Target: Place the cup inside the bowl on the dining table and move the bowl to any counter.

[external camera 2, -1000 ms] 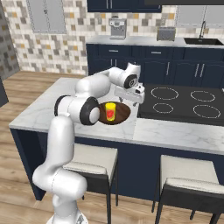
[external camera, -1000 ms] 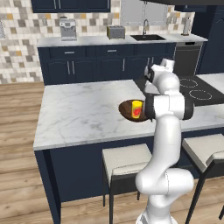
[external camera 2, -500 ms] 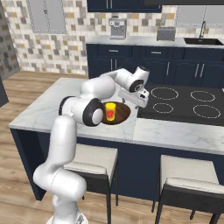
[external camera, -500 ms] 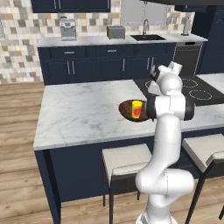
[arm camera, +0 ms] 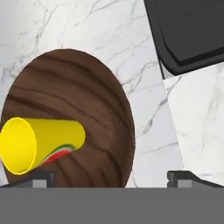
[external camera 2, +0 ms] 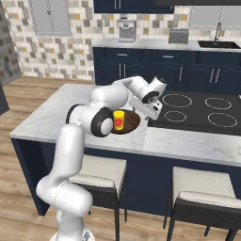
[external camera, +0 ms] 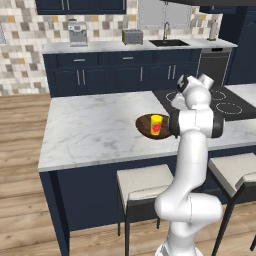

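Note:
The yellow cup with its red mark stands upright inside the dark brown wooden bowl on the dining table, near the table's front edge. My gripper hangs open just above the bowl's right rim, on the cooktop side. In the hand view the cup sits at the left of the bowl, and my gripper spans the bowl's right edge with nothing held. The counter runs along the back wall.
A black cooktop is set into the table right beside the bowl. Two stools stand under the table's front edge. A coffee machine, a toaster and a sink occupy the counter.
The hand has drifted a little toward the cooktop side and slightly lower. The cup and bowl have not moved, and the jaws have stayed open.

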### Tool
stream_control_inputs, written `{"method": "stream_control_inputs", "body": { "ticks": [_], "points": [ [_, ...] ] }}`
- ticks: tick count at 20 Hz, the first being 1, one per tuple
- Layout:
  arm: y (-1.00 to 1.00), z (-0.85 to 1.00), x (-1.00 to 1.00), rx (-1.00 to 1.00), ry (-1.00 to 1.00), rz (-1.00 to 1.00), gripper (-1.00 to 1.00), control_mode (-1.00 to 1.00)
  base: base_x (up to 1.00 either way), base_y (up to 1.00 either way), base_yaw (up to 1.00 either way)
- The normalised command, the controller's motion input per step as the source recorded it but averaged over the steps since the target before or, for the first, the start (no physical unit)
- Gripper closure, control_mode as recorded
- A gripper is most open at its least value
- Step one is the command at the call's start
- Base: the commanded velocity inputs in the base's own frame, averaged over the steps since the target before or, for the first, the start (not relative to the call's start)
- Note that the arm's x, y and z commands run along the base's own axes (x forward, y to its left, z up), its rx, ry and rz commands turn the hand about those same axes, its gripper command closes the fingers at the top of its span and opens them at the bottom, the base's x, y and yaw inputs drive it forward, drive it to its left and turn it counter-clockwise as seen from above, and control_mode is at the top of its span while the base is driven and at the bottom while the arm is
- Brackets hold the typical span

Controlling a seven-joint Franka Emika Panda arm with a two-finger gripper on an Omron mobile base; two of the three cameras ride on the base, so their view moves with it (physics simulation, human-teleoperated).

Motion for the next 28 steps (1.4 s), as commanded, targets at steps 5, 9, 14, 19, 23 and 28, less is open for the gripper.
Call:
{"method": "stream_control_inputs", "body": {
  "ticks": [5,9,14,19,23,28],
  "points": [
    [-0.04,0.0,0.0,0.08,0.0,0.0,-1.0,-1.0,0.0,0.0,0.0],
    [-0.09,-0.21,0.13,0.0,0.0,0.0,-1.0,-1.0,0.0,0.0,0.0],
    [-0.06,-0.3,0.19,0.0,0.0,0.0,-1.0,-1.0,0.0,0.0,0.0],
    [-0.01,-0.31,0.17,0.01,0.0,0.0,-1.0,-1.0,0.0,0.0,0.0],
    [0.0,-0.19,0.22,0.01,0.0,0.0,-1.0,-1.0,0.0,0.0,0.0],
    [0.0,-0.17,0.2,0.02,0.0,0.0,-1.0,-1.0,0.0,0.0,0.0]
  ]
}}
